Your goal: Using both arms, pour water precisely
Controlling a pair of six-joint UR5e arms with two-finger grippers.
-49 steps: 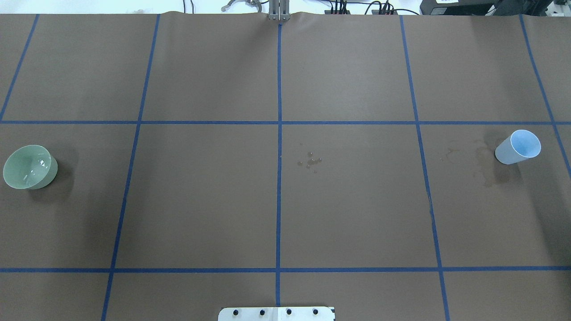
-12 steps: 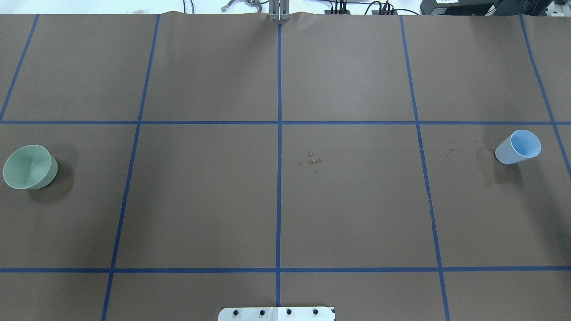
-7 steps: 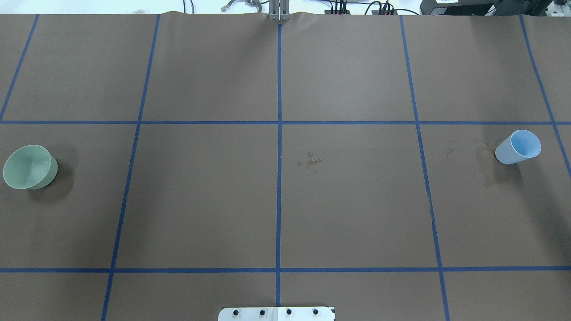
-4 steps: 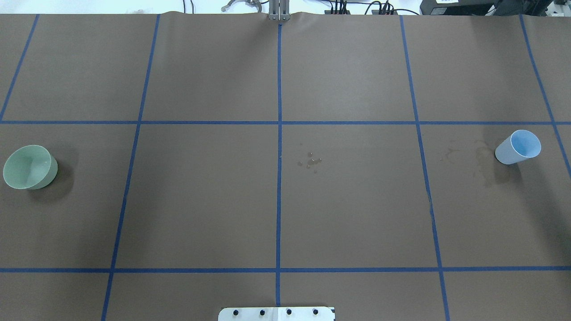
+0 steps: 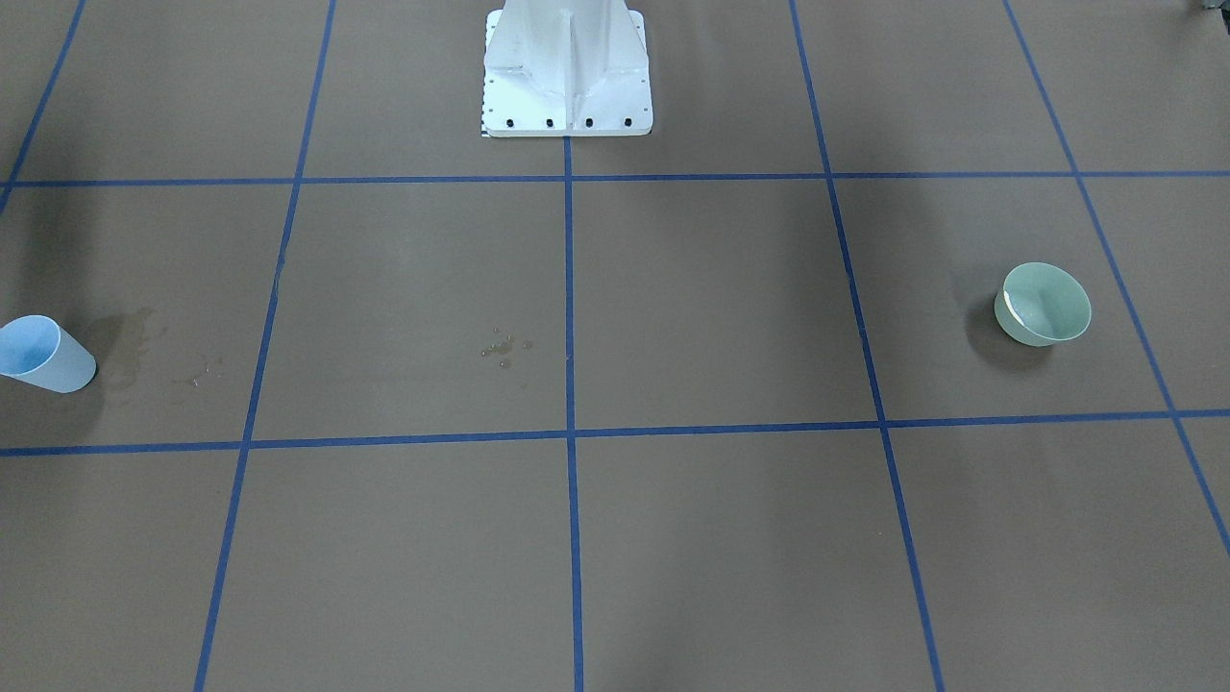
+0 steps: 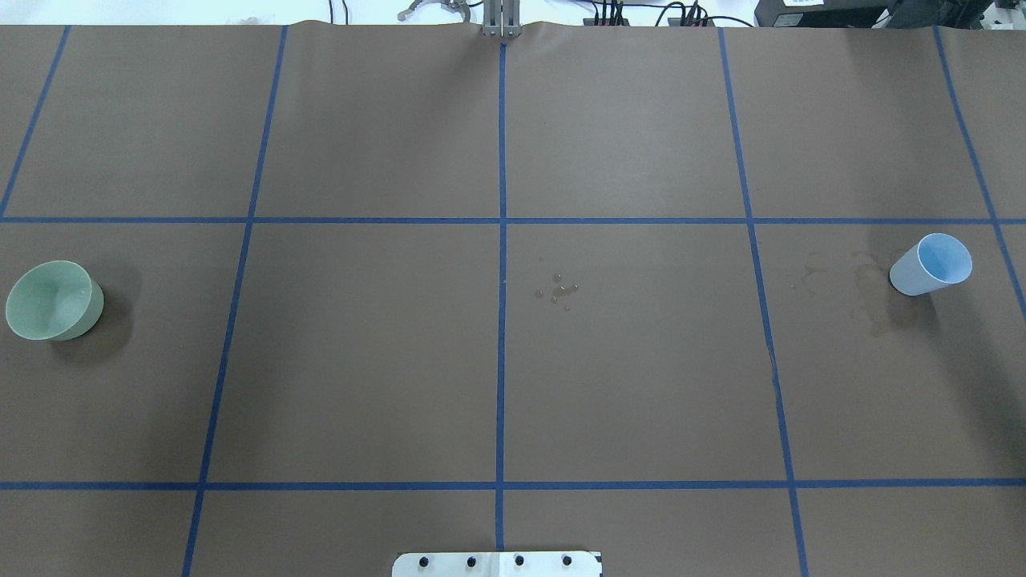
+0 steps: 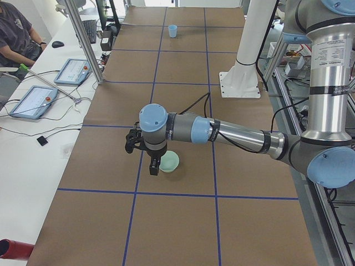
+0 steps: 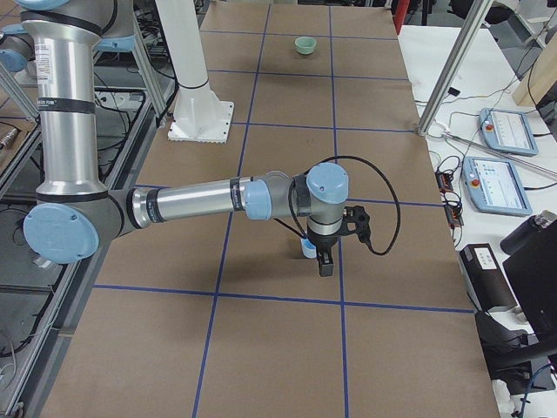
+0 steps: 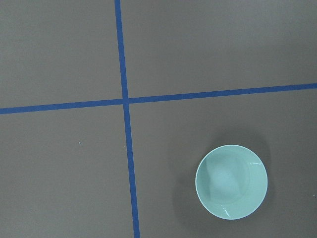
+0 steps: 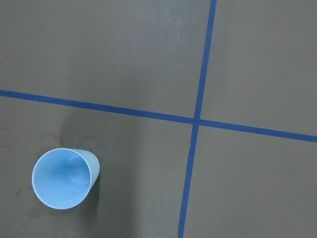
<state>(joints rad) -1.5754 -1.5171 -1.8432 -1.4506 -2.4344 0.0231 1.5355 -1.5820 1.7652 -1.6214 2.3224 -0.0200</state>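
Water (image 5: 504, 348) lies as small drops near the middle of the table (image 5: 721, 538) in the front view. The green bowl (image 5: 1045, 306) stands by the robot's left edge and the blue cup (image 5: 43, 354) by its right edge.

From overhead, bowl and cup stand upright, well apart.

From the left end, the left gripper (image 7: 155, 168) hangs by the bowl; I cannot tell if it is open.

From the right end, the right gripper (image 8: 325, 264) hangs by the cup; again I cannot tell.

Each wrist view looks down into its own dish.
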